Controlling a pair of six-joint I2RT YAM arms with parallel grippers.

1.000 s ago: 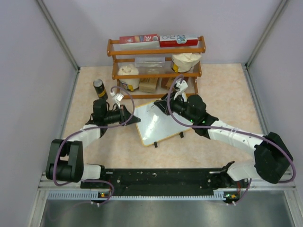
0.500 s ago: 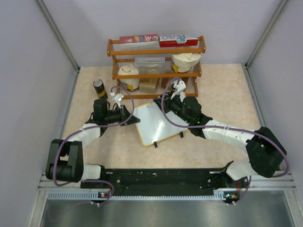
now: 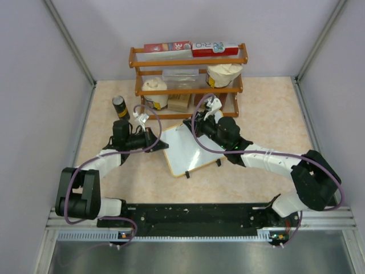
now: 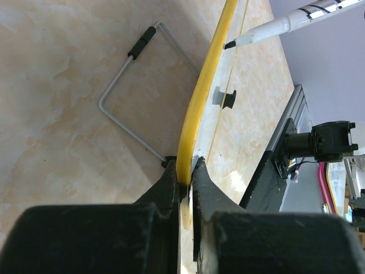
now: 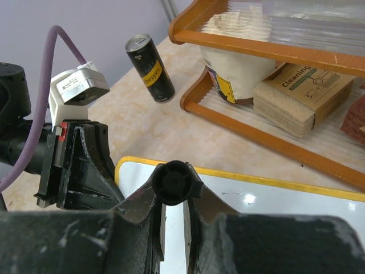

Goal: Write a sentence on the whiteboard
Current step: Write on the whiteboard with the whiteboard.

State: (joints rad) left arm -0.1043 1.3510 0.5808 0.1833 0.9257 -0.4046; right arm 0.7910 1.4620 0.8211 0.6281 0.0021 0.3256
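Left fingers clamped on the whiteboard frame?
Yes, the left wrist view shows the left fingers pinching the yellow edge of the whiteboard.

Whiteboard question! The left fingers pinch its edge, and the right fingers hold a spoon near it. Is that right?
Not quite. The right fingers hold a marker, not a spoon; the left wrist view shows its pointed tip. The left fingers do pinch the edge of the whiteboard.

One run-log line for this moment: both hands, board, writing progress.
left hand: shut on whiteboard edge | right hand: shut on marker | tip: near whiteboard's far edge | sentence: none legible
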